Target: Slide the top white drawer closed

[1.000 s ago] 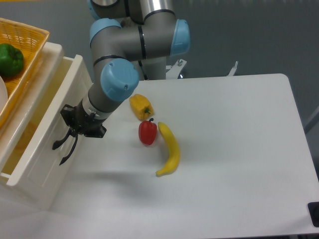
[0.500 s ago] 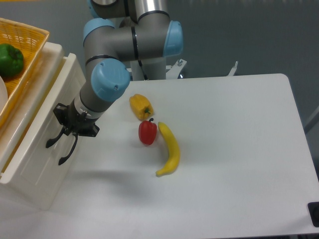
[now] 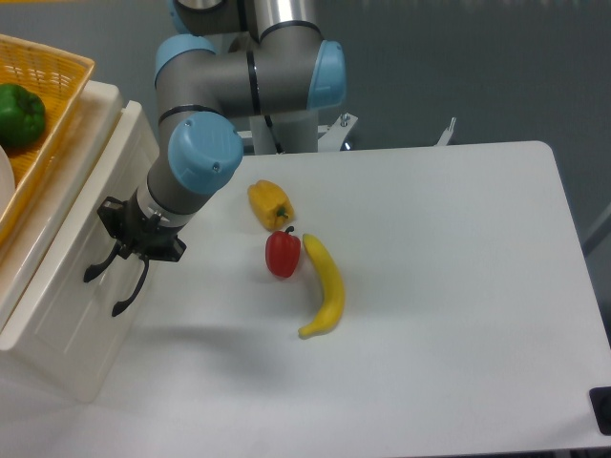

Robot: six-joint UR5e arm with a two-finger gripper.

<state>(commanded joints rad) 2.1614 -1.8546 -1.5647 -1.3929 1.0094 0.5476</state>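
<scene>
Black 2-finger hand (image 3: 108, 289) against the glossy cream-white top drawer (image 3: 72, 277), fingers spread apart.
The drawer's black handle is partly hidden behind the hand; its left side is cut off.

No legible text, label, brand, number or sign is showing anywhere in this view.
</scene>
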